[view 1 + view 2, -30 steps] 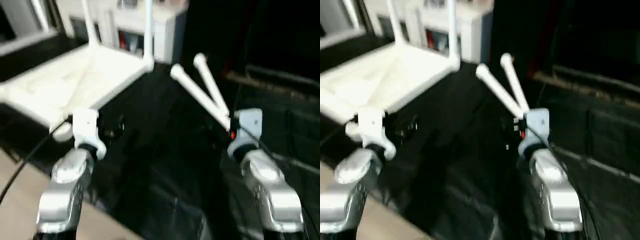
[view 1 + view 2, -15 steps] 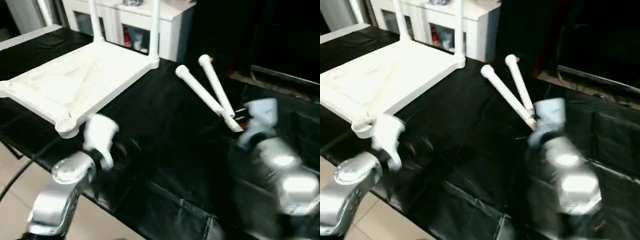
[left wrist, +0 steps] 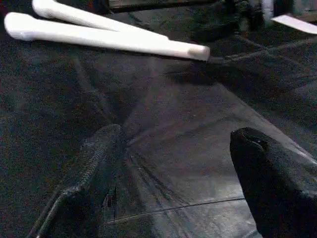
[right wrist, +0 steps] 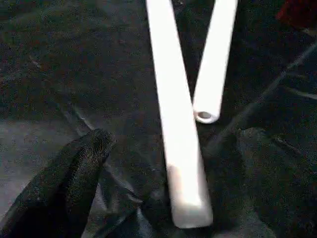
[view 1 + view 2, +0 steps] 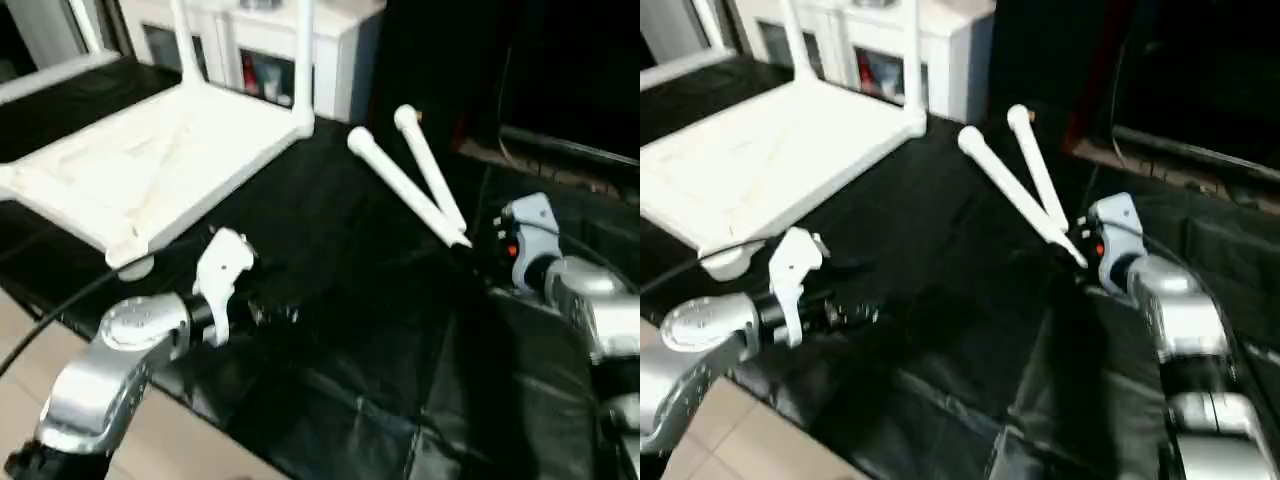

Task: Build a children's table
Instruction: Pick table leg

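left pincer (image 3: 173, 163) spread wide, gripping nothing, low over black sheeting (image 5: 350, 330) on the counter (image 5: 420, 440), pointed toward the two loose legs. right pincer (image 4: 168, 173) likewise spread, gripping nothing, just short of the narrow ends of those legs. pincers hard to make out from the head views, dark fingers lost against the dark sheet; only the white wrist housings and silver forearms clearly told apart there. fingers (image 3: 89, 168) blurred and cut off by the picture edge in both wrist views.

lay upside down at the far left of the counter: tabletop (image 5: 150, 160), ribbed underside up, its left part cut off by the picture edge. stood upright in its two far corners: two legs (image 5: 303, 60), their upper ends cut off at the top. seen at the near corner: a round socket (image 5: 135, 265), just left of the left wrist, nothing in it. ribs across the underside faint, washed out.

lay on the sheet to the right of the tabletop, well apart from it: two loose legs (image 5: 405, 185), wide ends far and apart, narrow ends near and touching, forming a v. seen in the right wrist view: longer leg (image 4: 178, 124) reaching closer to the pincer, shorter-looking one (image 4: 213, 59) ending in an open tube mouth against its side.

stood behind the counter: white cabinet (image 5: 270, 50) with glass doors, contents too blurred to tell beyond a red patch. trailed from the left forearm off the left edge: a black cable (image 5: 50, 310).
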